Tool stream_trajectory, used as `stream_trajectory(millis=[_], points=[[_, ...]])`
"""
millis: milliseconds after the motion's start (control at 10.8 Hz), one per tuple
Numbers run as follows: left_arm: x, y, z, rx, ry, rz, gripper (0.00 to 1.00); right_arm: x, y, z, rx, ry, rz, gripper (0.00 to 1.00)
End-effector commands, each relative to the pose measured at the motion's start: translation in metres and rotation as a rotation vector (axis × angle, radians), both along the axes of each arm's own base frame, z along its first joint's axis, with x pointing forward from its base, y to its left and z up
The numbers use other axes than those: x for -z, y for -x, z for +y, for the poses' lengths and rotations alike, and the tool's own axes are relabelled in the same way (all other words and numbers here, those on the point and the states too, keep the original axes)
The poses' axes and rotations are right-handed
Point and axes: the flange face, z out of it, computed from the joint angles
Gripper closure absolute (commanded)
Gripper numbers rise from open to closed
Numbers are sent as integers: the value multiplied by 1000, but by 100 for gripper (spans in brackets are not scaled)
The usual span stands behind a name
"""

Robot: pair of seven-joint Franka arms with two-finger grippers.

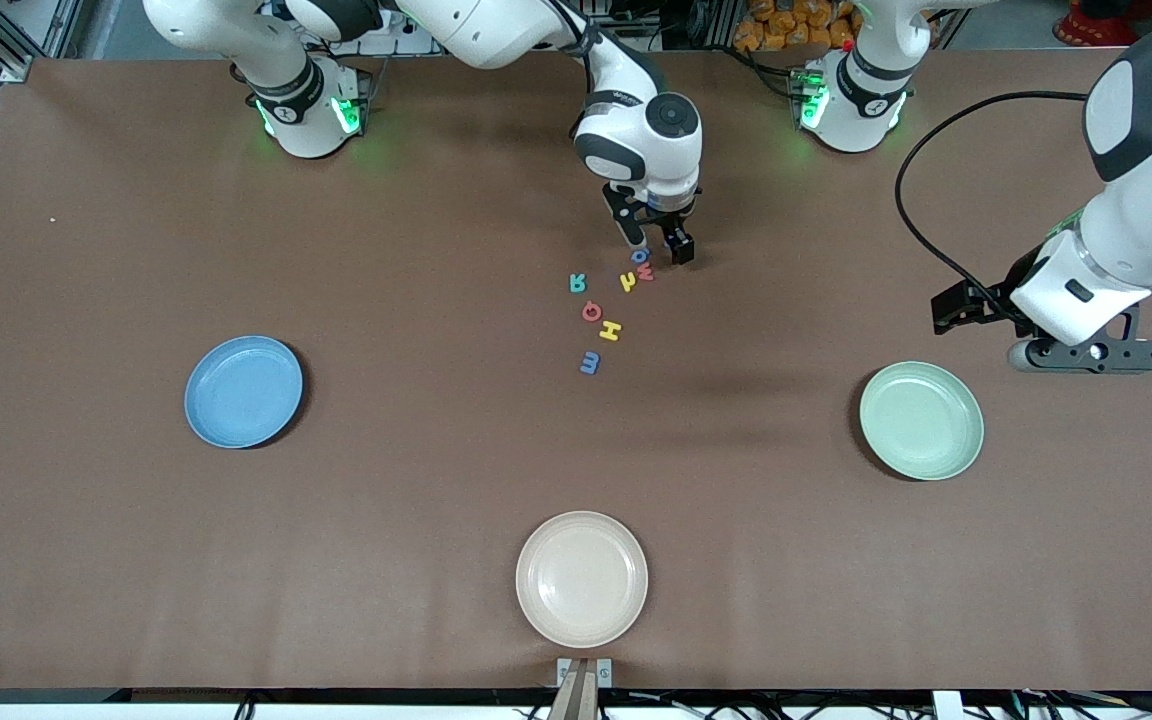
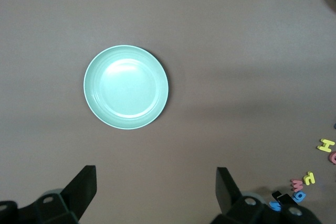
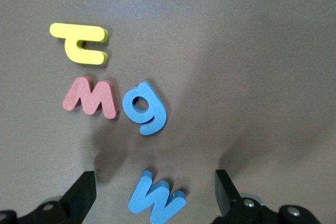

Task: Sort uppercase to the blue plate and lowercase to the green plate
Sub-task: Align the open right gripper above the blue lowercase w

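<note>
A: Hovering over the letter cluster, the right pincer (image 1: 663,243) is released above the blue w (image 3: 156,199). The blue g (image 3: 145,107) lies just beside.

B: It may catch both. The blue plate (image 1: 243,391) is well apart; the left pincer (image 1: 1086,352) waits released near the green plate (image 1: 921,420).

Brown table (image 1: 436,250) carries 3 plates (image 1: 582,579) and letters (image 1: 609,331).

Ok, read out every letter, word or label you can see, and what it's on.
"g": rounded blue letter
"w": blue letter
"h": small yellow letter
"M": blocky red letter
"R": teal letter
"Q": red ring letter
"H": blocky yellow letter
"m": lone blue letter
Print on right arm: too small to read.
</note>
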Motion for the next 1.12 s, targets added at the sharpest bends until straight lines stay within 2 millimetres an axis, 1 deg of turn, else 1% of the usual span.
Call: stream_trajectory(millis=[0,372,465,837,930,1023], points=[[0,1,1,-16,5,-8,0,2,4,8,42,-15,-4,0],[1,0,4,-15,3,-7,0,4,10,11,57,-23,2,0],[0,0,5,-12,3,-9,0,2,10,13,57,-40,-2,0],[0,0,8,-14,3,-9,0,6,10,14,77,-53,-4,0],[0,-1,8,-12,4,-13,0,12,10,12,77,-44,-2,2],[-1,-1,8,-11,4,-15,0,13,12,12,76,-43,1,12]])
